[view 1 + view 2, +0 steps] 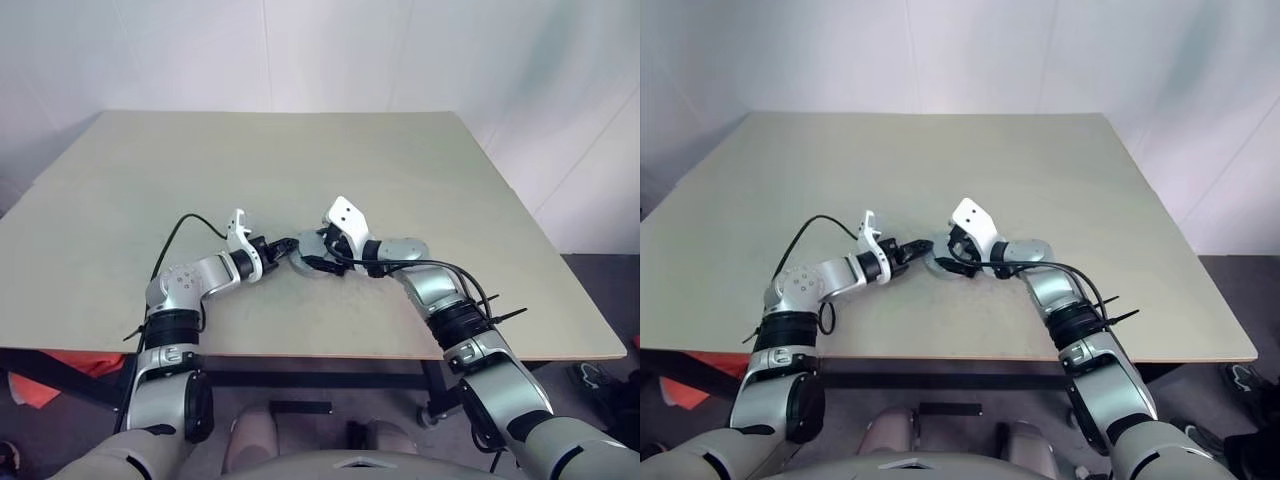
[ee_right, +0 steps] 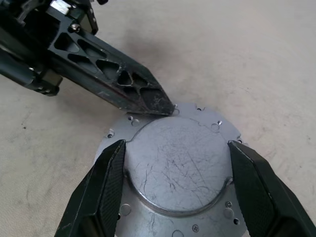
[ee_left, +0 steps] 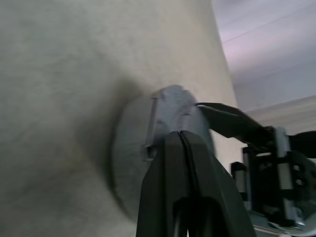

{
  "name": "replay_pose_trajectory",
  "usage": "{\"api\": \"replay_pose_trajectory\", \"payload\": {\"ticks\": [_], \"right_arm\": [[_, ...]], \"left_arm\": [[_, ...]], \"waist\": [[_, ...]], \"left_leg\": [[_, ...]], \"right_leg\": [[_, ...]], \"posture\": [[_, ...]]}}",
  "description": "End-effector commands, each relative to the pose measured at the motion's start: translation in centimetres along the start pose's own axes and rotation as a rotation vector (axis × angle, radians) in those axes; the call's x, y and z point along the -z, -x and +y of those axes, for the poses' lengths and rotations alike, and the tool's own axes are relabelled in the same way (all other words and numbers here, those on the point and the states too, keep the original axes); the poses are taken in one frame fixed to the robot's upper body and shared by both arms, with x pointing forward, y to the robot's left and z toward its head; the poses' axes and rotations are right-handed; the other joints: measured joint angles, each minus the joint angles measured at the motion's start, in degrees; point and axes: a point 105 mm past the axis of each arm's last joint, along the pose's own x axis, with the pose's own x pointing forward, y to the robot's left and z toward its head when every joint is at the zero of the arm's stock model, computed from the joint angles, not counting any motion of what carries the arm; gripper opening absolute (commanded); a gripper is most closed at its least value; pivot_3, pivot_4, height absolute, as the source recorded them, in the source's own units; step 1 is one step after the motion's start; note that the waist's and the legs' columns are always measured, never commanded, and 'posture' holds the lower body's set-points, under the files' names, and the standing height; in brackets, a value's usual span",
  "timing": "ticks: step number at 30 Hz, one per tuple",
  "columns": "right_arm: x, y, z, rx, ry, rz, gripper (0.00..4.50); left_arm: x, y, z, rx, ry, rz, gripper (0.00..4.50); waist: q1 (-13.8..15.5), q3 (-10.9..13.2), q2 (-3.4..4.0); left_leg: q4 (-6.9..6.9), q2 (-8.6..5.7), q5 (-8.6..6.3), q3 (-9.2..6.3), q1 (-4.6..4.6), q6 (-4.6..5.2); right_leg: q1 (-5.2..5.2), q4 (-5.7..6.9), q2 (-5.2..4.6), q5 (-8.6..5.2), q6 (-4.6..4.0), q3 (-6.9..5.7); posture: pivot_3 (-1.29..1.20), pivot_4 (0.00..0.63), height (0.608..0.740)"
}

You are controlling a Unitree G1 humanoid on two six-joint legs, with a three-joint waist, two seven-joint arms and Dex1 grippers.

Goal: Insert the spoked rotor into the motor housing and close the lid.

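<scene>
The lid [image 2: 173, 163] is seen lying flat on the surface [image 1: 300, 160], gripped across its raised dome by the right pincer [image 2: 175, 190]. At its eleven o'clock edge, the fully closed left pincer [image 2: 160, 106] is pressed tip-first.

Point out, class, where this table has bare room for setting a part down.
The table is bare across its far half and along both side edges. It is crowded near the front middle, where the left claw and right claw meet at the motor housing.

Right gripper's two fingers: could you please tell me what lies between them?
The round grey metal assembly lies between them, its raised scratched centre filling the gap, as the right wrist view shows.
</scene>
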Motion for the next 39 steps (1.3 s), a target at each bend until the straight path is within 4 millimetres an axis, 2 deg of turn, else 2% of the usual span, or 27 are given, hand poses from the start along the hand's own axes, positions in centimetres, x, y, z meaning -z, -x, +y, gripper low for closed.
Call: {"api": "replay_pose_trajectory", "payload": {"ticks": [1, 3, 5, 9, 12, 14, 15, 17, 19, 22, 25, 27, 29, 31, 33, 35, 39], "right_arm": [[1.6, 0.3, -0.4, 0.036, -0.019, 0.063, 3.53], [1.7, 0.4, -0.7, 0.054, -0.028, 0.065, 3.53], [1.6, 0.4, -0.9, 0.062, -0.055, 0.055, 3.53], [0.5, 0.5, -1.6, 0.092, -0.041, 0.02, 4.49], [-0.3, 0.6, -1.6, 0.091, -0.027, -0.01, 4.49], [-0.9, 0.7, -1.6, 0.082, -0.049, -0.03, 4.49], [-0.8, 0.7, -1.6, 0.081, -0.05, -0.026, 4.49], [-0.5, 0.7, -1.6, 0.084, -0.057, -0.013, 4.49], [-0.2, 0.6, -1.4, 0.082, -0.059, -0.005, 4.49], [0.1, 0.5, -1.2, 0.073, -0.058, 0.001, 4.49], [0.1, 0.4, -1.1, 0.069, -0.056, 0.004, 4.49], [0.1, 0.4, -1.2, 0.069, -0.053, 0.004, 4.49], [-0.1, 0.3, -1.2, 0.07, -0.05, 0.002, 4.49], [-0.1, 0.3, -1.3, 0.072, -0.048, 0.001, 4.49], [-0.1, 0.3, -1.3, 0.075, -0.048, 0.001, 4.49], [-0.1, 0.4, -1.4, 0.08, -0.048, 0.0, 4.49], [-0.1, 0.6, -1.8, 0.093, -0.052, -0.002, 4.49]], "left_arm": [[0.9, 0.3, 3.7, -0.179, 0.022, 0.027, 0.04], [1.0, 0.4, 3.8, -0.177, 0.021, 0.028, 0.04], [0.9, 0.4, 3.5, -0.158, 0.017, 0.025, 0.04], [0.9, 0.2, 2.5, -0.11, 0.015, 0.027, 0.0], [1.1, 0.1, 1.5, -0.057, 0.016, 0.036, 0.0], [1.0, 0.2, 0.1, 0.028, 0.028, 0.027, 0.0], [0.3, 0.3, -0.3, 0.058, 0.029, -0.016, 0.0], [-2.5, 0.7, 0.2, 0.032, 0.028, -0.177, 0.0], [-5.2, 1.6, -0.5, 0.069, 0.06, -0.313, 0.0], [-6.8, 2.4, -2.2, 0.169, 0.106, -0.381, 0.0], [-6.3, 2.4, -3.2, 0.225, 0.105, -0.344, 0.0], [-4.8, 1.9, -3.6, 0.241, 0.094, -0.26, 0.0], [-2.4, 1.1, -3.1, 0.214, 0.095, -0.13, 0.0], [-0.6, 0.6, -2.1, 0.147, 0.112, -0.036, 0.0], [0.6, 0.2, -0.1, 0.038, 0.126, 0.02, 0.0], [1.2, 0.2, 1.7, -0.059, 0.141, 0.032, 0.0], [1.4, 0.3, 3.1, -0.121, 0.149, 0.032, 0.0]], "waist": [[-0.01, -0.03, 0.06], [-0.01, -0.05, 0.08], [-0.01, -0.05, 0.08], [0.03, -0.06, 0.1], [0.01, -0.07, 0.13], [0.02, -0.06, 0.13], [0.02, -0.06, 0.13], [0.05, -0.03, 0.12], [-0.05, 0.03, 0.02], [-0.07, 0.05, -0.02], [-0.07, 0.05, -0.02], [-0.07, 0.06, -0.03], [-0.07, 0.06, -0.03], [-0.07, 0.07, -0.03], [-0.08, 0.08, -0.03], [-0.05, 0.07, -0.02], [-0.05, 0.06, 0.0]], "left_leg": [[-0.02, 0.0, 0.0, 0.0, 0.17, 0.0], [-0.14, -0.06, -0.03, 0.0, 0.78, 0.04], [-0.24, -0.08, -0.04, -0.04, 0.91, 0.05], [-0.44, -0.09, -0.03, -0.07, 0.73, 0.04], [-0.49, -0.09, -0.03, -0.05, 0.7, 0.03], [-0.52, -0.08, -0.03, -0.01, 0.59, 0.03], [-0.52, -0.08, -0.03, 0.0, 0.54, 0.03], [-0.5, -0.09, -0.02, 0.02, 0.48, 0.03], [-0.5, -0.09, -0.03, 0.03, 0.44, 0.03], [-0.51, -0.03, -0.02, 0.03, 0.43, 0.02], [-0.52, -0.05, -0.02, 0.04, 0.44, 0.02], [-0.52, -0.05, -0.02, 0.06, 0.43, 0.02], [-0.53, -0.05, -0.02, 0.08, 0.44, 0.02], [-0.54, -0.05, -0.02, 0.09, 0.44, 0.02], [-0.54, -0.05, -0.02, 0.09, 0.43, 0.02], [-0.57, -0.04, -0.02, 0.07, 0.45, 0.02], [-0.59, -0.06, -0.02, 0.05, 0.61, 0.02]], "right_leg": [[0.18, -0.04, 0.0, -0.15, 0.26, 0.0], [0.73, -0.17, -0.05, -0.27, 0.43, 0.03], [0.83, -0.26, -0.07, -0.31, 0.48, 0.03], [0.62, -0.33, -0.09, -0.31, 0.48, 0.07], [0.56, -0.29, -0.1, -0.3, 0.47, 0.08], [0.45, -0.25, -0.09, -0.3, 0.46, 0.07], [0.42, -0.25, -0.09, -0.29, 0.45, 0.07], [0.42, -0.27, -0.1, -0.3, 0.44, 0.07], [0.41, -0.31, -0.09, -0.3, 0.44, 0.07], [0.35, -0.29, -0.04, -0.3, 0.43, 0.06], [0.36, -0.3, -0.05, -0.3, 0.42, 0.07], [0.35, -0.3, -0.05, -0.31, 0.42, 0.07], [0.34, -0.29, -0.05, -0.31, 0.43, 0.07], [0.33, -0.29, -0.05, -0.31, 0.43, 0.07], [0.31, -0.29, -0.05, -0.31, 0.44, 0.07], [0.31, -0.3, -0.03, -0.32, 0.44, 0.07], [0.46, -0.33, -0.04, -0.33, 0.47, 0.08]], "posture": [[0.0, 0.0, 0.74], [0.0, 0.0, 0.74], [0.0, 0.0, 0.74], [0.0, 0.0, 0.74], [0.0, 0.0, 0.74], [0.0, 0.0, 0.74], [0.0, 0.0, 0.74], [0.0, 0.0, 0.74], [0.0, 0.0, 0.74], [0.0, 0.0, 0.74], [0.0, 0.0, 0.74], [0.0, 0.0, 0.74], [0.0, 0.0, 0.74], [0.0, 0.0, 0.74], [0.0, 0.0, 0.74], [0.0, 0.0, 0.74], [0.0, 0.0, 0.74]]}}
